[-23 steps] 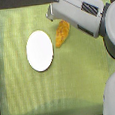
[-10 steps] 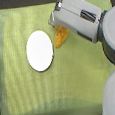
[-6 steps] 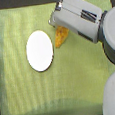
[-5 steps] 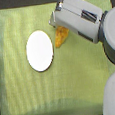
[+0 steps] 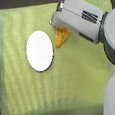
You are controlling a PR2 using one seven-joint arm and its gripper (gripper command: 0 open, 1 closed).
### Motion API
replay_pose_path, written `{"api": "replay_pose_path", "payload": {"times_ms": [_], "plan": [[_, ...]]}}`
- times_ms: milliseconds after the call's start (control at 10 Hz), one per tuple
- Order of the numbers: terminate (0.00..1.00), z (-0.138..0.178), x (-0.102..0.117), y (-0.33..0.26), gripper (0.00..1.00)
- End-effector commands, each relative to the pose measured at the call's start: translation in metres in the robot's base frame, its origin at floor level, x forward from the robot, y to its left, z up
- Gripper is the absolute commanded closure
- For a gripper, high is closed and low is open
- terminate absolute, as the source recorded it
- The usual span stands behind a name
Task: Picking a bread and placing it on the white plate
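1 plate, 1 bread, 1 cloth, 1 arm

1 white plate (image 5: 41, 50) lies on 1 yellow-green cloth (image 5: 27, 96); 1 bread (image 5: 61, 37) sits just beside the plate, on the exterior view's right of it, partly under 1 robot arm (image 5: 85, 20), also right of the plate.

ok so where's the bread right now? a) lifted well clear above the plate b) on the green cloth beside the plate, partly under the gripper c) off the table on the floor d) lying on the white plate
b: the bread lies on the green cloth, just off the white plate at the exterior view's right, its top end hidden by the gripper; nothing is on the plate.
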Motion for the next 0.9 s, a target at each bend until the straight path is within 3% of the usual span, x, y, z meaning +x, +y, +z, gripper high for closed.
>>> {"api": "replay_pose_path", "payload": {"times_ms": [0, 100, 800], "plan": [[0.0, -0.001, 0.002, -0.005, 0.0], [0.0, 0.002, 0.001, -0.003, 1.0], [0.0, 0.01, -0.003, -0.012, 1.0]]}}
